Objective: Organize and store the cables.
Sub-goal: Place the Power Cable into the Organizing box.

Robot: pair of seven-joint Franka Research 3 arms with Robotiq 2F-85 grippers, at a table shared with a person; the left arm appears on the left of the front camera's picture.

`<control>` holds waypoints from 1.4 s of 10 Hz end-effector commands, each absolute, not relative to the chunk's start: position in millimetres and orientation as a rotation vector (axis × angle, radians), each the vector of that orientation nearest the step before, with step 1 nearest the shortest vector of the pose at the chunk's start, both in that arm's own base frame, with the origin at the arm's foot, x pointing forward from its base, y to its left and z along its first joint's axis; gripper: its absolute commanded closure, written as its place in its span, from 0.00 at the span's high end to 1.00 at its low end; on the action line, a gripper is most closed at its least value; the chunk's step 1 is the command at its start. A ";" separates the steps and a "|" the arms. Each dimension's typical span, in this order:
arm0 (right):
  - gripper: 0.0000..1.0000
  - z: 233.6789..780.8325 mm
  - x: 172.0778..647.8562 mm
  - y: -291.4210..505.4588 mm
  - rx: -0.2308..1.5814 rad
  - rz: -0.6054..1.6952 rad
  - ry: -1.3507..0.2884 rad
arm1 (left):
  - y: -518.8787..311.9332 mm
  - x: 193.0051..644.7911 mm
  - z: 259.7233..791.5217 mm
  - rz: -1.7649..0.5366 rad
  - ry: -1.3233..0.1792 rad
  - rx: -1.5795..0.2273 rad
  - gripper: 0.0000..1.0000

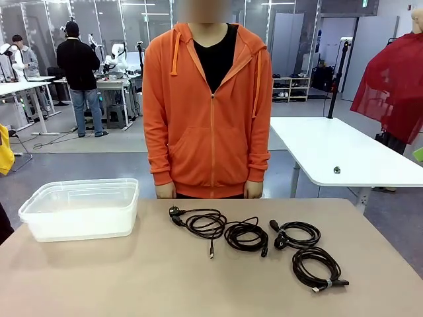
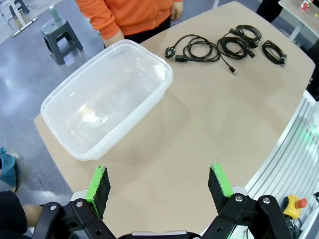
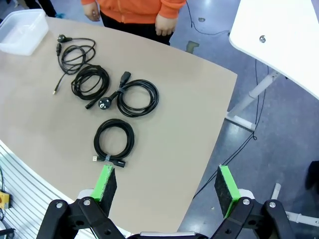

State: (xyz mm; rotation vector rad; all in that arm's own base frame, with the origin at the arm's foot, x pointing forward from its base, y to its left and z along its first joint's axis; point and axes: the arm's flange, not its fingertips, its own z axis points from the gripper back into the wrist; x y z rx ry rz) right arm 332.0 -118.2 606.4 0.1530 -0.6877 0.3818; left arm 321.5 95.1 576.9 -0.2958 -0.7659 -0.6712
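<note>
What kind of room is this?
Probably a lab or workshop: there are plain white worktables, a red emergency button on the rig, and coiled cables set out for sorting.

Bright, even overhead light; ceiling lights (image 1: pixel 137 4) glow along the front view's top edge. Shadows under the cables (image 1: pixel 231 238) are faint and soft. The clear bin (image 2: pixel 127 127) shows mild glare mid-frame. Both wrist views bow strongly at their edges; focus is sharp.
</note>
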 end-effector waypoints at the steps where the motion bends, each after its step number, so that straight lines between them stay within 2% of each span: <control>1: 1.00 602.9 331.1 -121.2 0.141 0.361 -0.707 | 91.2 328.5 581.8 -0.676 -0.754 -0.274 1.00; 4: 1.00 596.1 329.1 -120.8 0.145 0.369 -0.702 | 95.1 335.5 583.6 -0.586 -0.765 -0.268 1.00; 5: 1.00 604.9 332.1 -119.7 0.150 0.376 -0.692 | 93.2 327.4 578.3 -0.653 -0.765 -0.279 1.00; 14: 1.00 604.9 332.1 -119.7 0.150 0.376 -0.692 | 93.2 327.4 578.3 -0.653 -0.765 -0.279 1.00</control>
